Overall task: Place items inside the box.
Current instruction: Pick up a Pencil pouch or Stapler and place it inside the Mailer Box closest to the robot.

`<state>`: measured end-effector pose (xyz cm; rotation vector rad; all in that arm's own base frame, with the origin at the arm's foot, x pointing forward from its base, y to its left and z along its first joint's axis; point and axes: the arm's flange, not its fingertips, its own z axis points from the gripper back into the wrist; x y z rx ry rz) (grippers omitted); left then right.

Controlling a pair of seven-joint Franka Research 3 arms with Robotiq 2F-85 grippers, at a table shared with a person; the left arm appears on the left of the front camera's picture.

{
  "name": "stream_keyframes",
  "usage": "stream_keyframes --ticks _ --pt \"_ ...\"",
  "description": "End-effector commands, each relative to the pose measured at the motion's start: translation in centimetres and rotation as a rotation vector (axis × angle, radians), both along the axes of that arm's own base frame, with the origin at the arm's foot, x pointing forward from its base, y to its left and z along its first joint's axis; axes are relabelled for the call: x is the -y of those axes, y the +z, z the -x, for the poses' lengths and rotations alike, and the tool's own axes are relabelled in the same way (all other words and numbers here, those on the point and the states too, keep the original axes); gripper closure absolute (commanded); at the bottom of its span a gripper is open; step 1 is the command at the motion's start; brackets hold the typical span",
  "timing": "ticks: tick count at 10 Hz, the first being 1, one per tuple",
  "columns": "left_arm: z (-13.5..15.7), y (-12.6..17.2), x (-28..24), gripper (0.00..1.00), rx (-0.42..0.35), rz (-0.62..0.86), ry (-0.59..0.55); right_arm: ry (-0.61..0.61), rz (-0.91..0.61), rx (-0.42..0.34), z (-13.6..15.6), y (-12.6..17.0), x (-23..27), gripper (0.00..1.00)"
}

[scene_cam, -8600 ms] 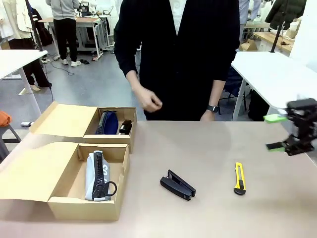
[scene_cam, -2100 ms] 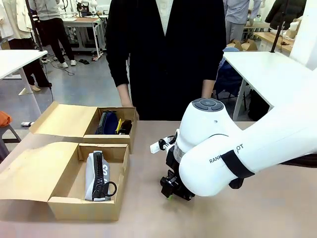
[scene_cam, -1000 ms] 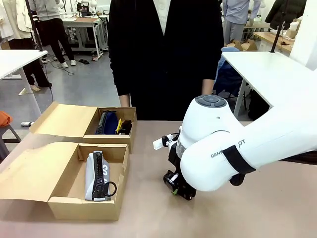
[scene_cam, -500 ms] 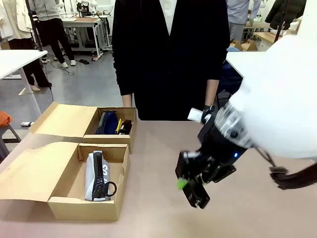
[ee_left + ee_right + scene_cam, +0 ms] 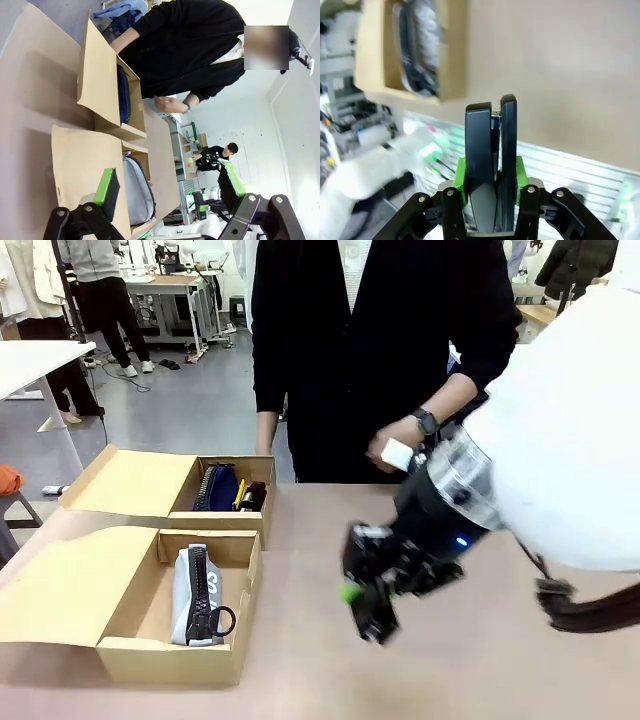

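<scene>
1. A workshop with white tables lay behind a tan worktop [image 5: 290, 660], and a person in a black top stood at its far edge.
2. The larger cardboard box [image 5: 170, 658] sat at the near left of the worktop, its wide flap lid folded out flat to the left.
3. Inside that box lay the light grey zip pencil pouch [image 5: 195, 592], lengthwise near the middle.
4. Just behind the larger box sat a smaller cardboard box [image 5: 130, 480], also open, holding a dark blue pouch [image 5: 218, 487] and a black item beside it.
5. The right pincer [image 5: 362, 592] hung to the right of the larger box, well apart from it, its green pads clamped on a black stapler [image 5: 376, 620] that appeared clear of the worktop.
6. In the right wrist view, the right pincer [image 5: 490, 177] pinched the stapler [image 5: 490, 145] between both pads, the stapler standing upright along the fingers, with the larger box [image 5: 451, 55] and its grey pouch [image 5: 417, 35] at the upper left.
7. The left pincer [image 5: 169, 186] was spread wide with nothing between its pads, looking over the flap of the larger box [image 5: 85, 165] and the pouch [image 5: 137, 192].
8. The person's hand [image 5: 392, 448], with a wristwatch [image 5: 428, 423], was raised beyond the right arm, far to the right of the larger box.
</scene>
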<state>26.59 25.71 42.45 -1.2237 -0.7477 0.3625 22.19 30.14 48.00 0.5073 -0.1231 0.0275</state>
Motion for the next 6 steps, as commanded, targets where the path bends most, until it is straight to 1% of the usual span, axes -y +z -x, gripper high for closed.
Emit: stream_keyframes --ticks 1,2,3,4,5,6 --pt "0.0 0.1 0.2 0.0 0.031 0.004 0.002 -0.168 -0.078 0.158 -3.3 0.4 -9.0 0.58" --pt "0.0 0.1 0.2 0.0 0.031 0.004 0.002 -0.092 -0.045 0.163 -4.3 -0.5 -12.6 0.58" --pt "0.0 0.1 0.2 0.0 0.031 0.004 0.002 -0.052 0.003 0.171 -4.8 -1.7 -15.4 0.58" --pt "0.0 0.1 0.2 0.0 0.031 0.004 0.002 0.006 0.034 0.172 -4.3 -2.3 -16.6 0.58" --pt "0.0 0.1 0.2 0.0 0.031 0.004 0.002 -0.02 -0.034 0.148 -4.1 -0.6 -12.7 0.58" --pt "0.0 0.1 0.2 0.0 0.031 0.004 0.002 -0.122 -0.097 0.126 -4.2 1.2 -6.5 0.58"
